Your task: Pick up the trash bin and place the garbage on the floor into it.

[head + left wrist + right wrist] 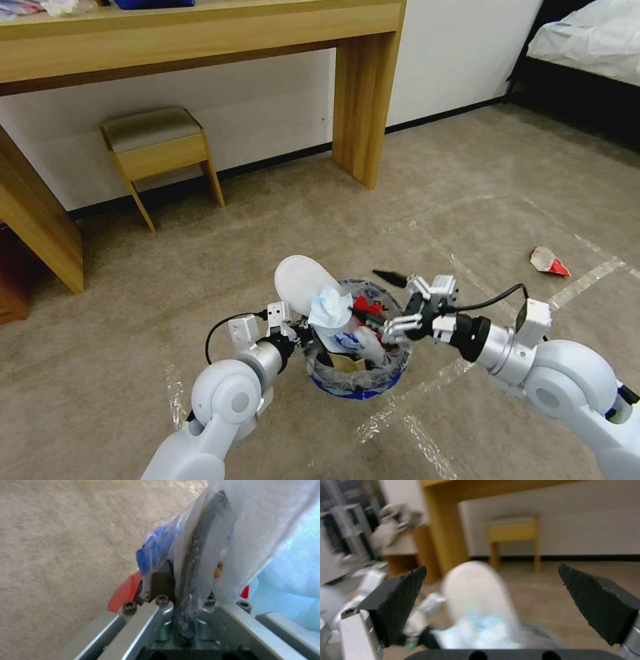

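Left gripper (298, 331): clamped on the rim of the trash bin (357, 383), at the bin's left side; left wrist view confirms the liner-covered rim (190, 580) pinched between the pads, blue band and red wall just beside. Bin apparently carried in this grip, low over the carpet (200, 267); contact with the floor not determinable.

Right gripper (393, 300): fingers spread wide, nothing between them, poised over the bin's right rim; wide gap plain in the right wrist view, dark pads (400, 597) far apart.

Bin contents: heaped above the rim. White slipper (301, 280) standing up out of the left side, light-blue disposable face mask draped against it, red piece (367, 307) toward the middle, brown paper bag (347, 363) low at the near side, clear plastic among them.

Outstanding: one red-and-white wrapper (548, 261) on the carpet, well apart from the bin, to the right.

Surroundings: wooden desk (200, 33), small stool (160, 157) beneath it, bed (593, 40) at far right.

Progress, as judged: bin pickup done, most litter collected, the wrapper the one piece seen left to collect.
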Available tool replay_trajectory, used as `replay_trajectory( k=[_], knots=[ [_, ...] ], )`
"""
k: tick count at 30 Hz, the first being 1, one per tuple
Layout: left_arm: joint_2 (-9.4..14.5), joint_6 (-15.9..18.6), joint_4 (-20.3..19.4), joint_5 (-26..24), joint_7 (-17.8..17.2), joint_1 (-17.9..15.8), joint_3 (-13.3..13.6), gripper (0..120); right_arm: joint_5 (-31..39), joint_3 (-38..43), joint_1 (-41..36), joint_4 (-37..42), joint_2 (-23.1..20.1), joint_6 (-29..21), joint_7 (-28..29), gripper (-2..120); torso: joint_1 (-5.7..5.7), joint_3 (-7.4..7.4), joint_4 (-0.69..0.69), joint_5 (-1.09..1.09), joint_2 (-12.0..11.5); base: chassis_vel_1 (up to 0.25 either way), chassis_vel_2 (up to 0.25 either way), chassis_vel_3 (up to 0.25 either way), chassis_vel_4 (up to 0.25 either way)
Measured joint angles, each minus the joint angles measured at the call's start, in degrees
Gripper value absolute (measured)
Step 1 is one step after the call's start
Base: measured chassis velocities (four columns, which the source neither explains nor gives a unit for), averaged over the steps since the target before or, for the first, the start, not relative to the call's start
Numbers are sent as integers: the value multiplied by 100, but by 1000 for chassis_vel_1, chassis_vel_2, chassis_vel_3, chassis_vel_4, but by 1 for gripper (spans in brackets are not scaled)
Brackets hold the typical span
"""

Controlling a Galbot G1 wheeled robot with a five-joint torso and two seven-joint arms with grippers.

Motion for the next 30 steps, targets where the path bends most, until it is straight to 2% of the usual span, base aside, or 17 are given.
replay_trajectory(
  k=[4, 11, 15, 30],
  knots=[
    [21, -23, 52, 101, 49, -1, -34, 1, 0, 201, -93, -79, 176, 37, 65, 100, 0, 0, 0, 1, 0, 0, 0, 0, 0],
    [11, -75, 213, 218, 43, 79, -314, 1, -6, 1009, -474, -551, 832, 185, 189, 100, 0, 0, -1, 0, 0, 0, 0, 0, 0],
    [15, -93, 246, 294, 75, 104, -351, 1, -5, 1053, -441, -750, 1034, 196, 212, 100, 0, 0, 0, 1, 0, 0, 0, 0, 0],
    [-68, -162, 356, 332, 129, 16, -338, 1, -25, 847, -156, -1033, 911, 172, 252, 100, 0, 0, 0, 1, 0, 0, 0, 0, 0]
  ],
)
